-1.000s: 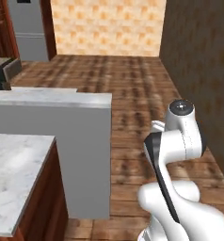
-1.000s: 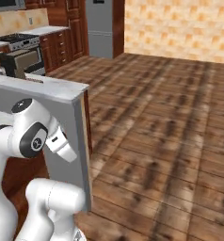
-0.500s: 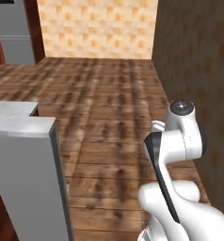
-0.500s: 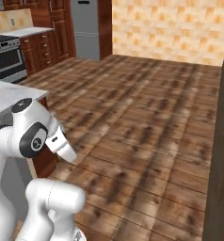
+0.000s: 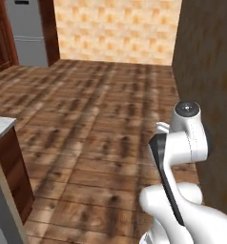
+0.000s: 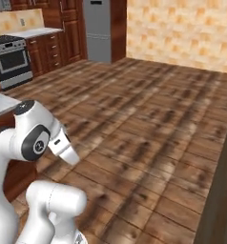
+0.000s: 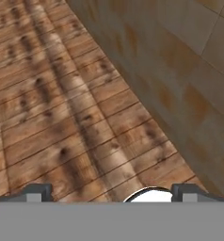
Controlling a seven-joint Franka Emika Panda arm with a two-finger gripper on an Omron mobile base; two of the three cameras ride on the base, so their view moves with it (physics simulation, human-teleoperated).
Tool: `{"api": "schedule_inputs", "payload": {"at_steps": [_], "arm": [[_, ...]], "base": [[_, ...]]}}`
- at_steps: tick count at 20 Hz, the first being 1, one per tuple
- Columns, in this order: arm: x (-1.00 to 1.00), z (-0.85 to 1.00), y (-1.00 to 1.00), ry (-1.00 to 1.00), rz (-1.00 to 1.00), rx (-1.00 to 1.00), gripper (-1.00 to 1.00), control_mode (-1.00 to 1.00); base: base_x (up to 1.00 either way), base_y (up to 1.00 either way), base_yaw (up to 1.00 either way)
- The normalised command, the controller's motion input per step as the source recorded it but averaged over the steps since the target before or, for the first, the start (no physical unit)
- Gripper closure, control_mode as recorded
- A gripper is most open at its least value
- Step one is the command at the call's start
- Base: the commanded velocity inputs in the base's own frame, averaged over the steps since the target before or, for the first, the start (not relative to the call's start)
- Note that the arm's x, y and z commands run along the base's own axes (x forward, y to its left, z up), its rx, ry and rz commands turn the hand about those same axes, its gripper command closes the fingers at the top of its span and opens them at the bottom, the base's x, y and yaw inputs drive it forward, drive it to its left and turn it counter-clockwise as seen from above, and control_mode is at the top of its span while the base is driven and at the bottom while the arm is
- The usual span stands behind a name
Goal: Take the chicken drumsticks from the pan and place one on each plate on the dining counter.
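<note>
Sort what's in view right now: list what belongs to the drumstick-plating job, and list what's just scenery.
Belongs to the job:
- the hand, open and holding nothing
- a marble counter corner on a reddish wood base, possibly the dining counter; too little of it shows to be sure

Just scenery:
- stove
- fridge
- wooden cabinets
- plank floor
- tiled wall
- dark wall panel

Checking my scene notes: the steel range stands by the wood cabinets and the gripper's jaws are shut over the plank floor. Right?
Not quite: the jaws of the gripper stand wide open, as the hand view shows. The range does stand by the cabinets, over the plank floor.
</note>
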Motion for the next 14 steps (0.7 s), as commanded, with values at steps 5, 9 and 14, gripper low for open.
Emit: {"api": "schedule_inputs", "payload": {"at_steps": [5,9,14], "arm": [[0.00,0.00,0.00,0.00,0.00,0.00,-1.00,1.00],[0.00,0.00,0.00,0.00,0.00,0.00,-1.00,1.00],[0.00,0.00,0.00,0.00,0.00,0.00,-1.00,1.00]], "base": [[1.00,-0.35,0.42],[1.00,-0.21,0.40],[1.00,-0.19,0.33]]}}
